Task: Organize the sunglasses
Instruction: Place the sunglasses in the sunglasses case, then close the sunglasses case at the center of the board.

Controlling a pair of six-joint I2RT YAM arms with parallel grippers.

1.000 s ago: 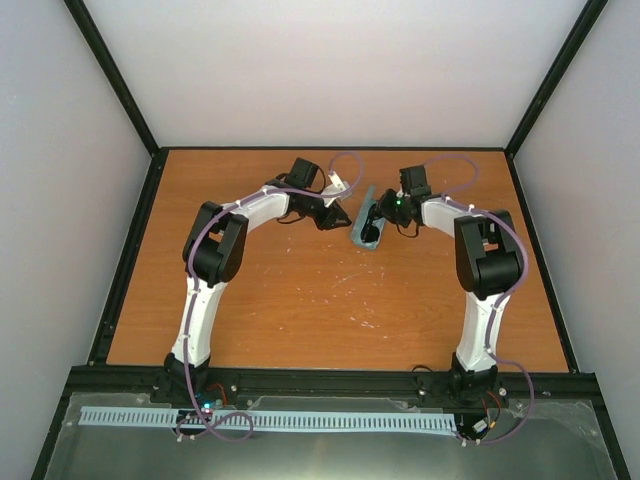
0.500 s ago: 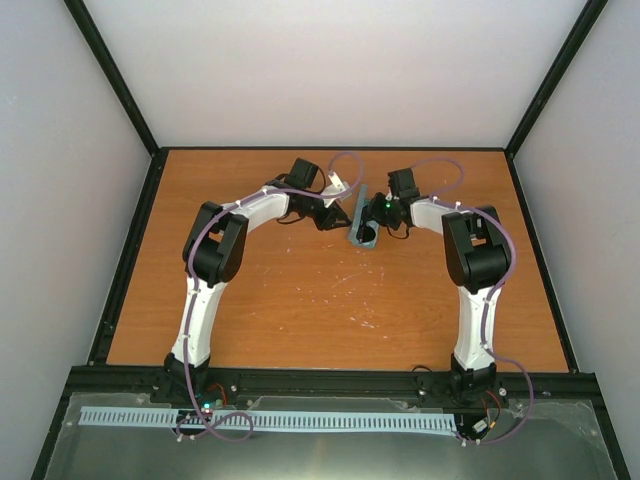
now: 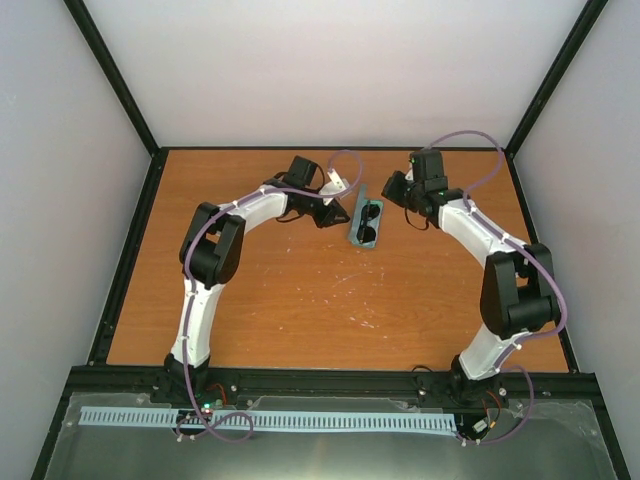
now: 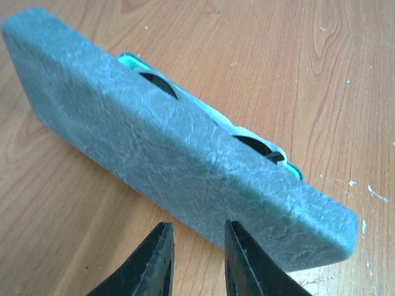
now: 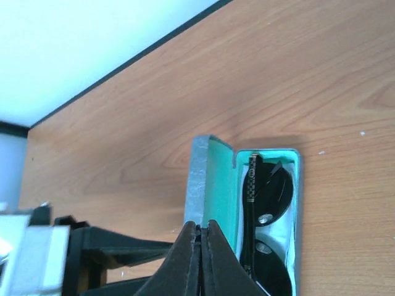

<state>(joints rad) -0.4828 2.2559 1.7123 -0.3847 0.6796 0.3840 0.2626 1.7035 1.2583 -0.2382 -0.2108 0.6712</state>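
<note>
I see the case [image 4: 185,166] as matt grey-blue, crinkled and fibrous like pressed paper or faux leather. Its lining [image 5: 217,161] looks like soft, flat green cloth. The sunglasses [image 5: 271,197] have glossy dark lenses in smooth black plastic. The table [image 4: 321,74] is smooth wood grain with pale scuffs. The left gripper [image 4: 196,229] looks like matt black plastic.

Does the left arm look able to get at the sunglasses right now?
Probably not directly: the raised case lid stands between the left hand and the sunglasses lying inside.
</note>
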